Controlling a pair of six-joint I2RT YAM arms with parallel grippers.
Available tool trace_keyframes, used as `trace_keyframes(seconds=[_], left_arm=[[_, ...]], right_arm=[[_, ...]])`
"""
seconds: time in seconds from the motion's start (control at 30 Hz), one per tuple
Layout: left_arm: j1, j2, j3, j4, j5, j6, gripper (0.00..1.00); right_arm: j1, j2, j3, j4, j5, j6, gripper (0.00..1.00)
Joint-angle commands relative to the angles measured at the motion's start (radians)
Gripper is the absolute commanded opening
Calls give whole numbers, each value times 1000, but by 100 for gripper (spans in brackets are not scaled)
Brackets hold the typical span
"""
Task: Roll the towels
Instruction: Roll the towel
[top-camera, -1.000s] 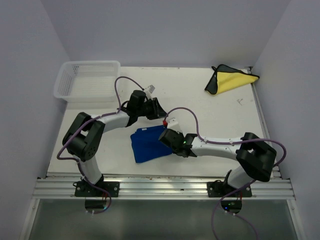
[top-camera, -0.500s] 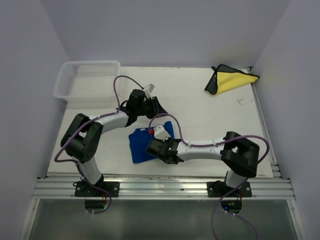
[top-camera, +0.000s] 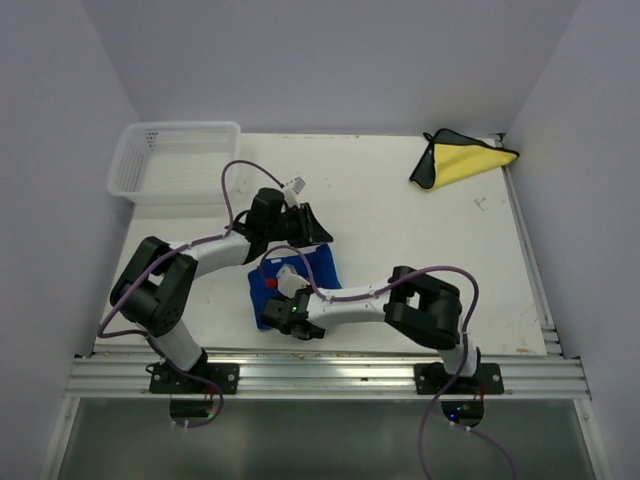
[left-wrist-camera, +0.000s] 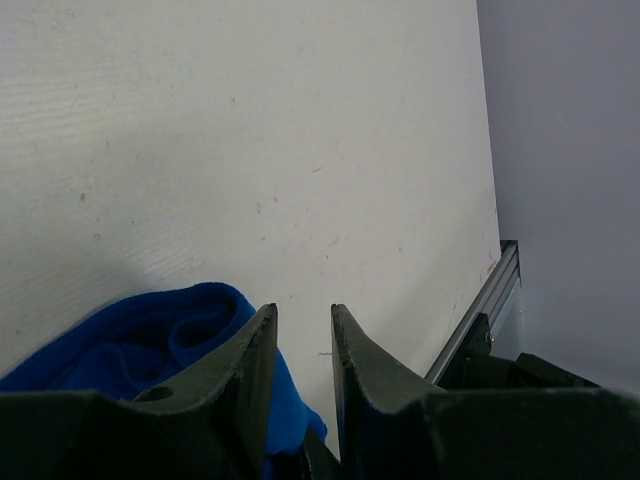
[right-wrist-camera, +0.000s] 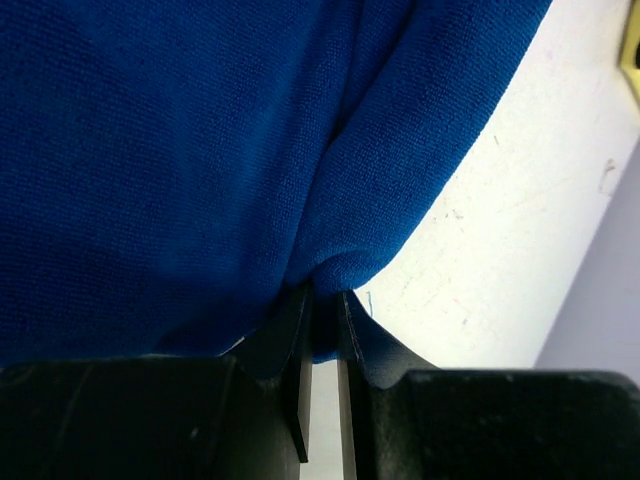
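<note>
1. Status: neither towel is a finished roll. The blue towel is doubled over and bunched, mid-roll at best. The yellow towel is not started. I'd put the task well under half done.
2. Blue sits on the table at near centre-left, between the two grippers.
3. Right gripper: jaws nearly closed, pinching a fold of blue at the towel's near-right end. Cloth fills most of its wrist view.
4. Left gripper: jaws a narrow gap apart, with bare table showing between the tips. It sits at blue's far edge. A curled lip of cloth lies against and under one finger, but nothing looks clamped.
5. Blue's long axis, judged from the top view, runs diagonally from near-left to far-right. The right arm covers the middle, so the outline is rough.
6. Yellow lies in the far-right corner, well apart from both arms. It is folded to a wedge with its long axis roughly left-right, tip toward the right wall and dark backing at the left end.
7. Left to do: tighten blue into a roll, then do yellow. The basket is at far left.
</note>
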Motion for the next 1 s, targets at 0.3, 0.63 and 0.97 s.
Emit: trace_keyframes(seconds=[0.3, 0.63, 0.97], left_arm=[[-53, -40, -88, 86, 36, -2, 31], [-70, -129, -97, 25, 4, 50, 30], [-80, -26, -63, 25, 85, 179, 31]], right_arm=[[35, 178, 158, -177, -52, 10, 0], [35, 232, 196, -197, -95, 20, 0], [35, 264, 235, -201, -116, 10, 0]])
